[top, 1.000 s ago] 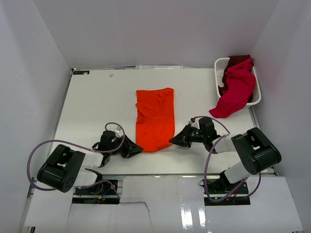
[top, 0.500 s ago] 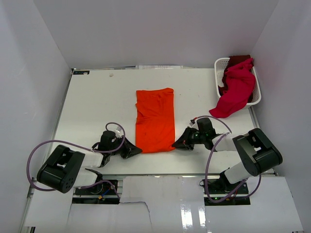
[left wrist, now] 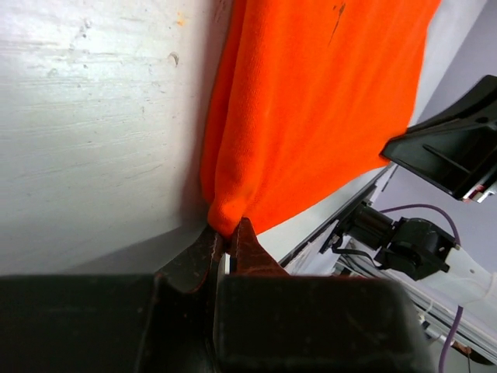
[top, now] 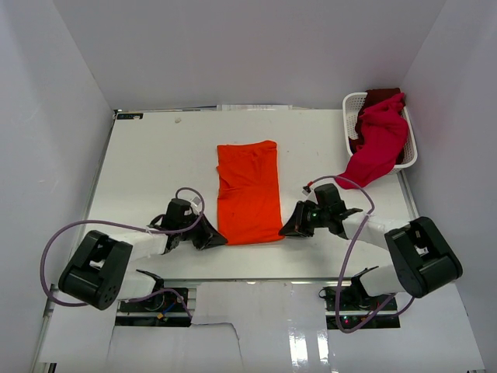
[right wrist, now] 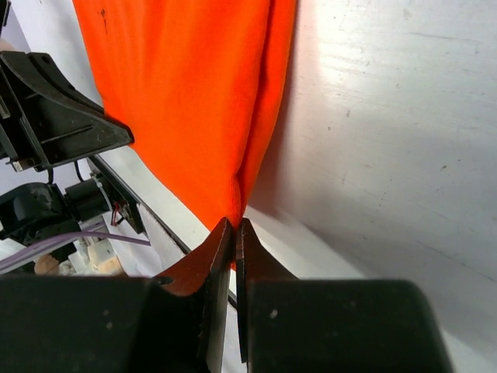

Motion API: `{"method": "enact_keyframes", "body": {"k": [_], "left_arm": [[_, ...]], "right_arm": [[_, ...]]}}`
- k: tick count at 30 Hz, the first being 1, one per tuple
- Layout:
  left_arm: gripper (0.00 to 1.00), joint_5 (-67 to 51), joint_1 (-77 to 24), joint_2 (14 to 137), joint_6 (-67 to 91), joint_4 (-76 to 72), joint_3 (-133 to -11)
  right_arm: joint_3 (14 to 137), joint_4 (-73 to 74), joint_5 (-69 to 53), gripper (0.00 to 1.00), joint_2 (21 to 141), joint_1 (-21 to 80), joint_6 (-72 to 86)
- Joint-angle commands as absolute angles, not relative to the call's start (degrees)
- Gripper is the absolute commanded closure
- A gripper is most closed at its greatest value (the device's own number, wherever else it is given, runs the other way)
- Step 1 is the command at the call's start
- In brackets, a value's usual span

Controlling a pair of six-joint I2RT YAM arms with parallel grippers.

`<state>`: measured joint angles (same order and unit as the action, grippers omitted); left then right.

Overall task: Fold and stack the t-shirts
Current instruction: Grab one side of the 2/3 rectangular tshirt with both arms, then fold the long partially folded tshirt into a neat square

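Orange t-shirt (top: 248, 190), folded into a long strip, lies flat at the middle of the table (top: 147, 171). Left gripper (left wrist: 225, 237) is clamped on its near left corner, right gripper (right wrist: 234, 227) on its near right corner. Crimson t-shirt (top: 377, 144) hangs over the white basket (top: 351, 101), far right.

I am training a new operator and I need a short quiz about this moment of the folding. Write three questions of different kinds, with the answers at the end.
1. True or false: the orange t-shirt lies inside the white basket.
2. Choose one. The left gripper and the right gripper are each: A) shut on a near corner of the orange t-shirt; B) open and holding nothing; C) holding the basket.
3. Fill the gap: the crimson t-shirt hangs over the rim of the ____.

Key: 1 false, it lies flat on the table; 2 A; 3 basket.
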<state>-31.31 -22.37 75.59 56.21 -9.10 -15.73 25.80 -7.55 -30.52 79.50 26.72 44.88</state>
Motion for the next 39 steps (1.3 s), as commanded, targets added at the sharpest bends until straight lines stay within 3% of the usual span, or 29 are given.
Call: {"method": "enact_keyframes", "body": {"k": [1,27,39], "left_arm": [[1.00,-27.0,-22.4,73.1,51.5,4.2,-18.5],[0.98,-30.4,-22.2,77.2,46.1,19.2,-44.5],[0.97,-35.1,-23.6,70.9,49.9,16.9,-34.0]], "right_arm": [[28.5,-3.6,-30.1,0.92,77.3,26.8,41.7],[47.4,10.9,-32.4,0.92,77.4,26.9,36.3],[36.7,9.2,-33.9,0.92,71.2,27.2,38.4]]}}
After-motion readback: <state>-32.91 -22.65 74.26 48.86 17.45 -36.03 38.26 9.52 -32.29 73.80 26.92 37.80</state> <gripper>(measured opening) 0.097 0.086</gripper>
